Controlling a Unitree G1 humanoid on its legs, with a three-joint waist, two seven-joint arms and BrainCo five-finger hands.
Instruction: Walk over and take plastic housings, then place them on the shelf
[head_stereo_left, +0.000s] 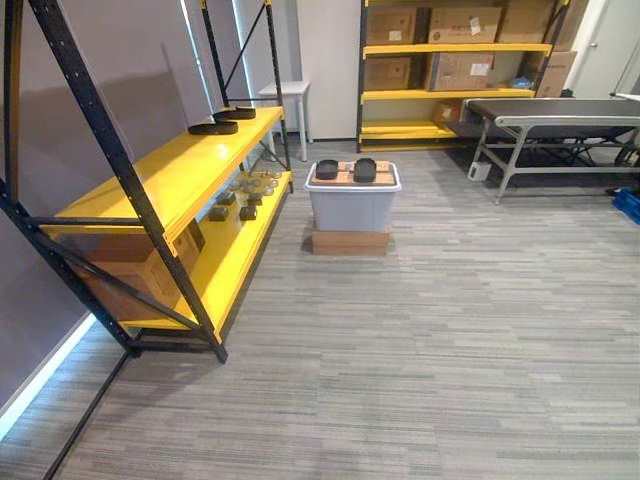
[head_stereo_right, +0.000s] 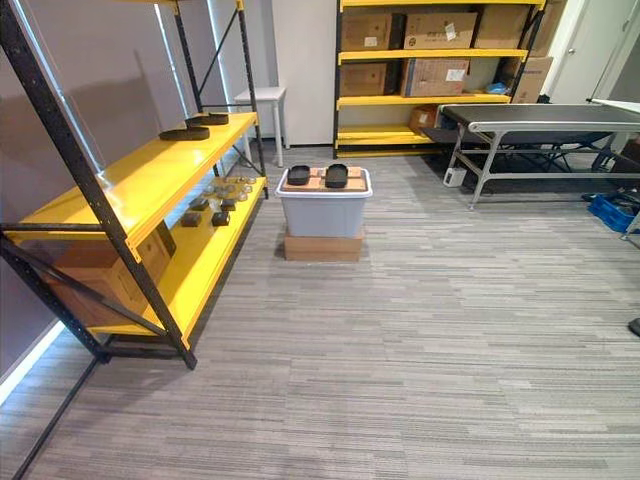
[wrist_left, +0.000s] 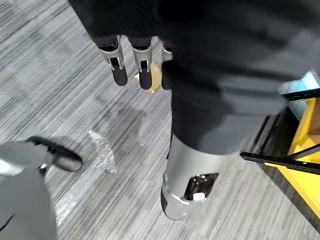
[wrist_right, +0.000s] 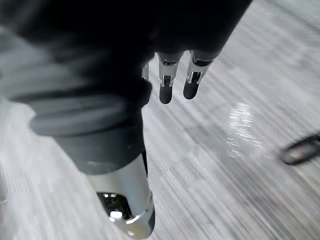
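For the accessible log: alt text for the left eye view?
Two black housings lie on top of a grey bin that stands on a cardboard box on the carpet. At left, a yellow shelf holds two more housings at its far end.

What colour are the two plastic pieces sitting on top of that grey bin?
Black. The housings on the grey bin show best in the left eye view.
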